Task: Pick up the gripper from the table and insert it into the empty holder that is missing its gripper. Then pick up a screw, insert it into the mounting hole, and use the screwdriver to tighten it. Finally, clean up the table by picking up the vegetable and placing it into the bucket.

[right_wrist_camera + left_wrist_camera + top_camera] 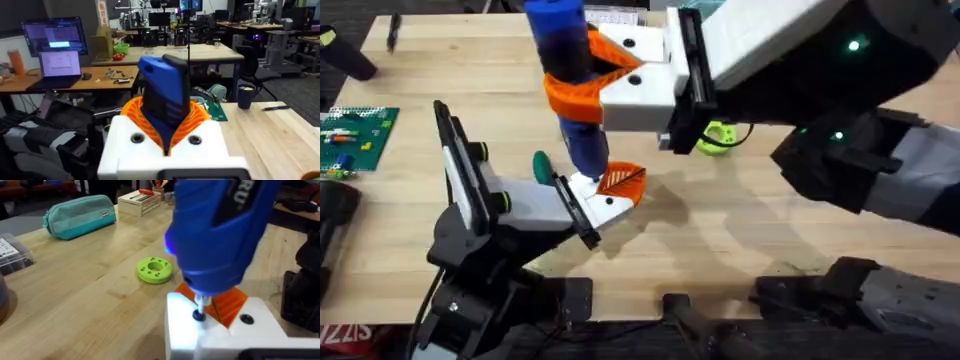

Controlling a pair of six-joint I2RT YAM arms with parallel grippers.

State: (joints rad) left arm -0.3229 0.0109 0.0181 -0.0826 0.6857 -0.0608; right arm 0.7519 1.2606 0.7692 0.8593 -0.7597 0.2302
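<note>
Now right end effector [582,80] clenched on blue screwdriver [570,60], tip on white holder [220,335] beside orange gripper [623,180], lime-green ring [154,269] and teal pouch [80,215] behind on table [90,300], left end effector state I cannot tell.

Screwdriver [570,70]: bright blue body, silvery tip. Right gripper [582,88]: white block, orange ribbed pads. Holder [210,330]: white, dark dots. Gripper [620,180]: orange, ribbed. Ring [154,270]: lime green. Pouch [80,215]: teal. Table [740,230]: pale wood grain.

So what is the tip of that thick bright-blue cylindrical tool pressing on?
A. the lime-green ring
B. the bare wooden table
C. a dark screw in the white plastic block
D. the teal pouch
C: the thick bright-blue cylindrical tool has its tip on a dark screw in the white plastic block.
</note>
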